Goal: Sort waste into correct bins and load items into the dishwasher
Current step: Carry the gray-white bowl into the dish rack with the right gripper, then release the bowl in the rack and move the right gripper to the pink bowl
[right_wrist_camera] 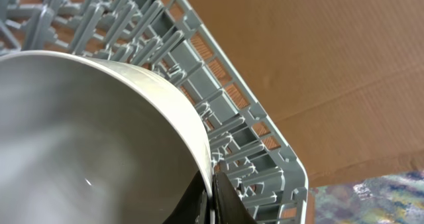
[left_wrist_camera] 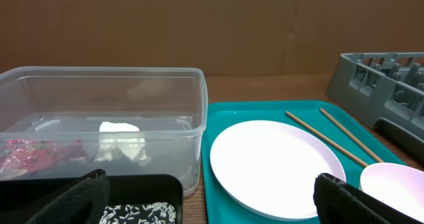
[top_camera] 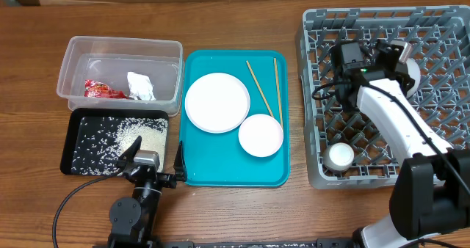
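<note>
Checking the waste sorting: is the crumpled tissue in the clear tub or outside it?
In. The tissue lies on the floor of the clear tub, beside the red wrapper.

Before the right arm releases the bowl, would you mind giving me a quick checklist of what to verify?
1. Right gripper shut on bowl rim: ok.
2. Bowl above the dish rack: ok.
3. Bowl resting on the rack, not hanging: cannot tell.
4. Left gripper open, empty: ok.
5. Large plate, small dish, chopsticks loaded: not ok, on teal tray.
</note>
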Tool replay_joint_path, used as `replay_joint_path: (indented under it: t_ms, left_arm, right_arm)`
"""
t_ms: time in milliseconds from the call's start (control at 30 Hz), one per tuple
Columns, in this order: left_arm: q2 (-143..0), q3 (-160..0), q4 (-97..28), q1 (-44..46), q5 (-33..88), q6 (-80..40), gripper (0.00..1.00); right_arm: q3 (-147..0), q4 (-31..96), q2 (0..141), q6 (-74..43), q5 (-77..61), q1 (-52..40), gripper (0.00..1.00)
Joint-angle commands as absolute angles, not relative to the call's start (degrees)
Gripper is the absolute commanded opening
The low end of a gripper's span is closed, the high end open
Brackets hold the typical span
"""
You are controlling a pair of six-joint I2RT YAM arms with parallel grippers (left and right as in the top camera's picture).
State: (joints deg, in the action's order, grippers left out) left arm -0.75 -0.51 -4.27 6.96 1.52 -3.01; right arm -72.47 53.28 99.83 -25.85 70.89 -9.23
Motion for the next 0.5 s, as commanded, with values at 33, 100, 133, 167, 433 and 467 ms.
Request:
replay_joint_path:
  t_ms: [33,100,133,167,433,467]
  left_arm:
    - [-0.3,-0.3,-4.3,6.6,1.5,-3.4,1.00]
    - [-0.3,-0.3,-4.3,6.6,1.5,-3.4,1.00]
    - [-0.3,-0.3,-4.3,6.6,1.5,-3.4,1.00]
    - [-0.3,-0.3,-4.3,6.6,1.5,-3.4,1.00]
    - [-0.3,-0.3,-4.3,6.6,1.5,-3.4,1.00]
    - [-0.3,-0.3,-4.3,6.6,1.5,-3.4,1.00]
  right_arm:
    - [-72.9,53.7,101.7,-25.1,72.3,-9.0,0.04]
    - [-72.9,54.1,101.8,-25.1,71.9,-9.1,0.04]
    - [-72.9,54.0,101.8,-25.2,72.2,-9.2,0.04]
    - [-72.9,53.7,101.8,-25.2,73.6,-9.3,0.04]
    - [-73.1,51.0,101.8,-23.5,79.8,-8.8,0.04]
    - [-73.1,51.0,101.8,-23.5,77.6,-8.8,0.04]
